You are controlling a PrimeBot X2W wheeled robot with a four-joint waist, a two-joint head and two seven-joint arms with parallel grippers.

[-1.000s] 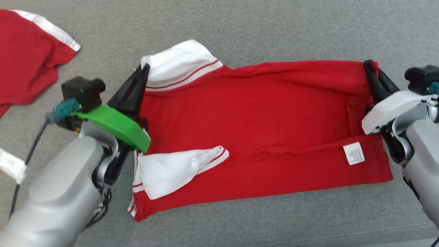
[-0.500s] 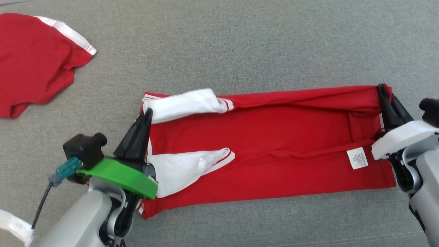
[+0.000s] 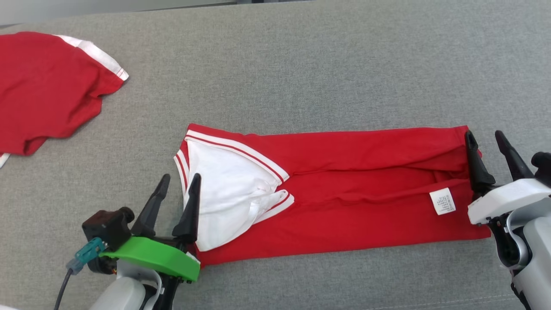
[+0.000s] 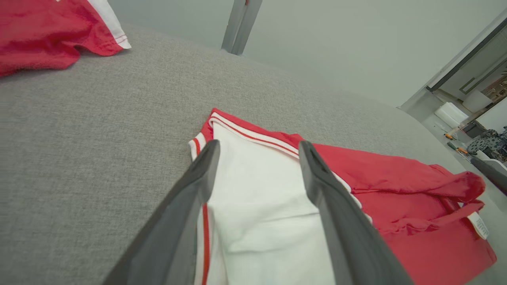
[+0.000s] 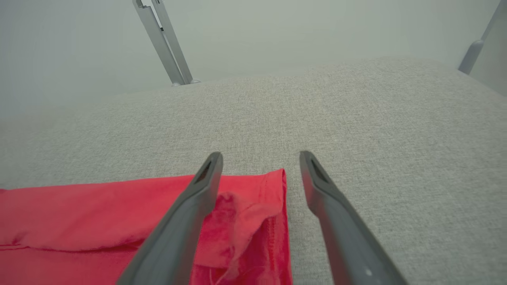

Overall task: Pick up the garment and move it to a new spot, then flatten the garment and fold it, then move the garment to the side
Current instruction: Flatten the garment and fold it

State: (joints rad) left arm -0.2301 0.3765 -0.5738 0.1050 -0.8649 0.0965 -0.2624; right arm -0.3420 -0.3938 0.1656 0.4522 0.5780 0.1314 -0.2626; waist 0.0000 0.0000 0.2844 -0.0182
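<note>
- Head view: folded red garment (image 3: 344, 215) lies on the grey table (image 3: 301, 64) between the hands.
- Left hand (image 3: 181, 177) at its left end, right hand (image 3: 484, 134) at its right, both wide open, empty.

The left gripper (image 4: 259, 143) rises from the bottom edge, its two dark fingers (image 4: 186, 213) spread well apart; between them lies the white panel (image 4: 257, 198) of the red garment (image 4: 396, 178), edged with red-and-white trim; the garment stretches away to the right, rumpled at its far end, where a small label (image 4: 479, 225) shows; it rests on a grey cloth surface (image 4: 99, 118); a second red garment (image 4: 39, 27) with a white band lies at the upper left; a metal post (image 4: 239, 23) stands beyond.
</note>
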